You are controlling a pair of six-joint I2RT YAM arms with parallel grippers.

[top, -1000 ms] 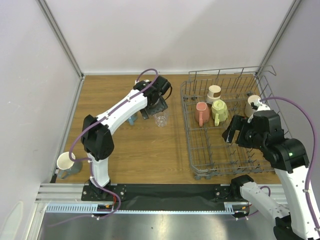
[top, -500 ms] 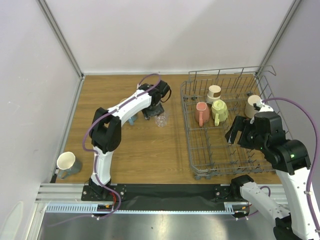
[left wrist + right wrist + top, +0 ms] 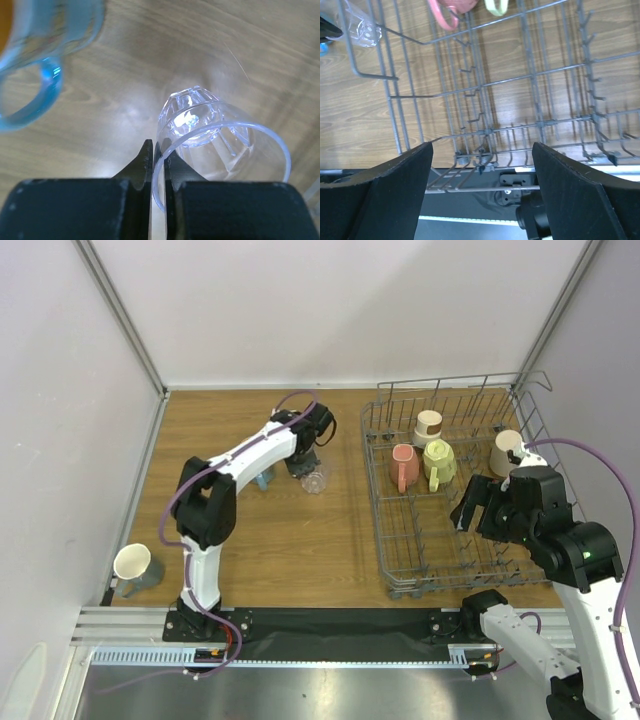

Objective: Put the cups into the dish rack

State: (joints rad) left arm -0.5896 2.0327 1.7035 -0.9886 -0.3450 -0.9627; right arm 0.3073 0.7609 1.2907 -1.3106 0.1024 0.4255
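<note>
1. Left hand (image 3: 306, 466): my fingers (image 3: 142, 167) are pressed together on the wall of the glass (image 3: 210, 135), one inside the rim and one outside. The pinch sits at the left side of the rim in the left wrist view.
2. Glass (image 3: 314, 482): it is on the bare surface (image 3: 250, 530), left of the rack (image 3: 376, 502) and apart from it. Its mouth faces my wrist camera and its faceted base points away. I cannot tell whether the base touches the surface.
3. Blue mug (image 3: 264, 480): it stands just beside the glass, on its left. In the left wrist view the blue mug (image 3: 50, 25) is blurred at the upper left, with its handle loop turned toward the camera.
4. Right hand (image 3: 470, 505): my fingers (image 3: 385, 192) are spread wide and hold nothing. The right hand (image 3: 482, 187) hovers above the near right part of the rack (image 3: 470, 90), over bare tines.
5. Rack contents, far half:
   - pink mug (image 3: 403, 467) and yellow mug (image 3: 438, 462), side by side;
   - tan cup (image 3: 428, 425), behind them;
   - cream cup (image 3: 505, 452), against the right wall.
6. Grey-blue cup (image 3: 135, 563): it stands at the near left corner of the surface, well apart from everything else.
</note>
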